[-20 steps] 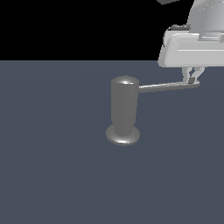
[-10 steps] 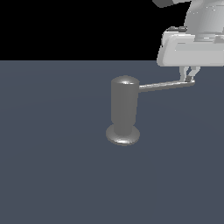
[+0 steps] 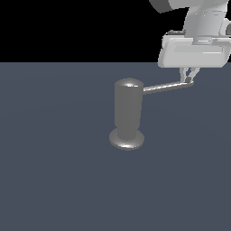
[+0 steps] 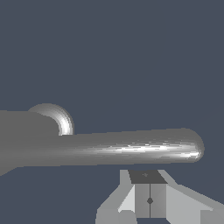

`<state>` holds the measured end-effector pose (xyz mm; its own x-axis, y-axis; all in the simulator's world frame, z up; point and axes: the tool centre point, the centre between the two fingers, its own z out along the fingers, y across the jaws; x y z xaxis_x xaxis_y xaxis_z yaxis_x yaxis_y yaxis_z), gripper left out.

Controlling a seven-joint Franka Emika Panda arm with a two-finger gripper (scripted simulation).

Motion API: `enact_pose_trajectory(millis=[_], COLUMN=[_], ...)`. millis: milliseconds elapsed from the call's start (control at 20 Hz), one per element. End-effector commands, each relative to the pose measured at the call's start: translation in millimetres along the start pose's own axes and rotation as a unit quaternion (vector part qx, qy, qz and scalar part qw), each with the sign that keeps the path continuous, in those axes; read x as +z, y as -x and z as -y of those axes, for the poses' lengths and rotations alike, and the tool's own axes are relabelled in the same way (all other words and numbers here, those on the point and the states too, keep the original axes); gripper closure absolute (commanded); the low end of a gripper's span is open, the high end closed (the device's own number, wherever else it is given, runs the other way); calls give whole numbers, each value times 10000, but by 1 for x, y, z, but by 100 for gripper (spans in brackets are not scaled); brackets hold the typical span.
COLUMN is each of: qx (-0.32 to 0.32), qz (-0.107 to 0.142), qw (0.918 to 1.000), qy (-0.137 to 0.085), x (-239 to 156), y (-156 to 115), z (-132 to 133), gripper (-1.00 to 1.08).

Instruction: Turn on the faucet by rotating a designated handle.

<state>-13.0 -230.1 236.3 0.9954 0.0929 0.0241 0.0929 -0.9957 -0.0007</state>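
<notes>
Fingers [image 3: 187, 73] pressed together, nothing between them; gripper [image 3: 187, 80] tip touches the handle [image 3: 168, 86] near its rounded end. Handle points toward the exterior view's right from the faucet [image 3: 128, 115], upright on the floor [image 3: 54, 171].

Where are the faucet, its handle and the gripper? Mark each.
faucet [image 3: 128, 108]: exterior view, cylinder body.
handle [image 3: 164, 86]: exterior view, mid-rod.
gripper [image 3: 188, 80]: exterior view, between fingertips, at the rod's tip.

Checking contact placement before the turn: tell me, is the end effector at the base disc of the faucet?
No, the end effector is at the handle's outer tip, far from the faucet's base.
</notes>
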Motion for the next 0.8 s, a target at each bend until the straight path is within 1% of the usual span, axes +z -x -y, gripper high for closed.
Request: enact_pose_trajectory(millis=[0, 750], qx=[-34, 36], qz=[10, 55], qw=[10000, 10000], qy=[1, 2], x=[4, 10], y=[-12, -57], z=[5, 5], gripper=[108, 108])
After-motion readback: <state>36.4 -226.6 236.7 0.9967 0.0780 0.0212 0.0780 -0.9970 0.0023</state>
